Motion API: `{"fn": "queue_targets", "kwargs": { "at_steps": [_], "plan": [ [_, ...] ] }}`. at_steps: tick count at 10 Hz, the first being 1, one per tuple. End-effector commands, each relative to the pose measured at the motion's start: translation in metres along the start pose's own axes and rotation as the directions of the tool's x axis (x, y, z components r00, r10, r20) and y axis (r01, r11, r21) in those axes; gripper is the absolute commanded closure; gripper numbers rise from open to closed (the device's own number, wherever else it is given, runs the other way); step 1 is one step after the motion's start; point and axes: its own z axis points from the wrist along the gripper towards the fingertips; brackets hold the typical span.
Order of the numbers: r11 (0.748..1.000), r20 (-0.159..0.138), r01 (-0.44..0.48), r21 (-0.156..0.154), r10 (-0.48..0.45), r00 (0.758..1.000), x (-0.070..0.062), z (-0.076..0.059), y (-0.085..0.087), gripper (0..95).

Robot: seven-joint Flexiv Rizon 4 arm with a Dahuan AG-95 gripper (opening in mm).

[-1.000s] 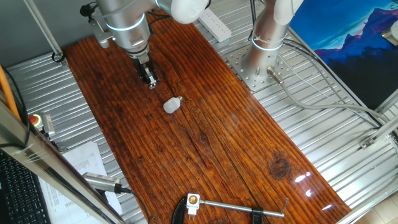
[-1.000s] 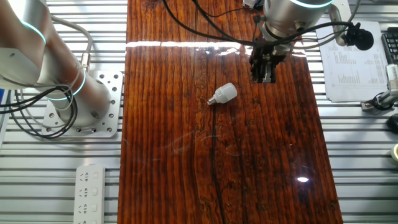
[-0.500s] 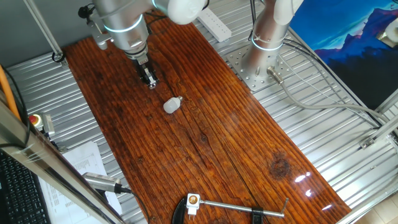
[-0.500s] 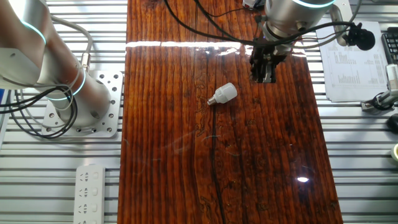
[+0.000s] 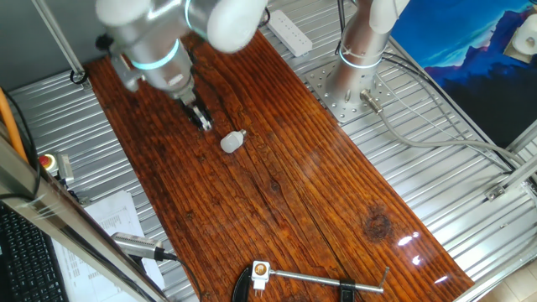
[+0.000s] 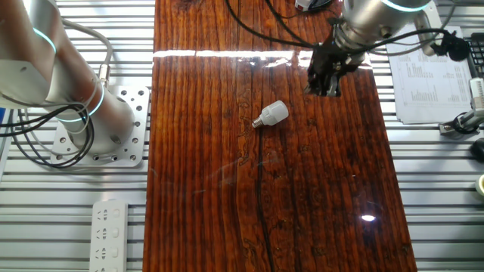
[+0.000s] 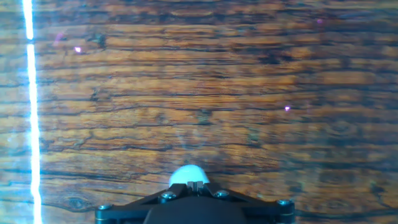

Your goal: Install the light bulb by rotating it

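Light bulb (image 5: 233,141) status: lying on its side on the wooden table (image 5: 277,201), untouched, white frosted dome tapering to a narrower pale base with a small threaded cap; in the other fixed view the bulb (image 6: 272,114) points its cap toward the left and its dome toward the right. The gripper (image 5: 201,120) hangs just beside the bulb without contact, fingers pointing down at the wood; its jaws appear nearly together and empty, though motion blur makes the exact gap hard to confirm; the gripper is closed. In the hand view only the dome of the bulb (image 7: 188,176) shows, at the lower edge just above the dark gripper body. Compared with half a second ago, the arm has tilted and swung, and the gripper (image 6: 327,79) has shifted slightly across the table, while the bulb lies in the same place. A second robot base (image 6: 113,128) stands off the table's edge.
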Motion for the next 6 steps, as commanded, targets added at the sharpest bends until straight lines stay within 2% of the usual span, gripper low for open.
{"fn": "queue_targets", "kwargs": {
  "at_steps": [1,3,6],
  "plan": [
    [1.0,-0.008,0.008,-0.005,-0.008,1.0,-0.0028,0.0052,0.0087,95.0],
    [1.0,-0.007,0.03,-0.001,-0.03,1.0,-0.0034,0.0068,0.011,95.0],
    [0.998,-0.025,0.055,-0.005,-0.055,0.998,-0.0051,0.0102,0.0102,95.0]
  ]
}}
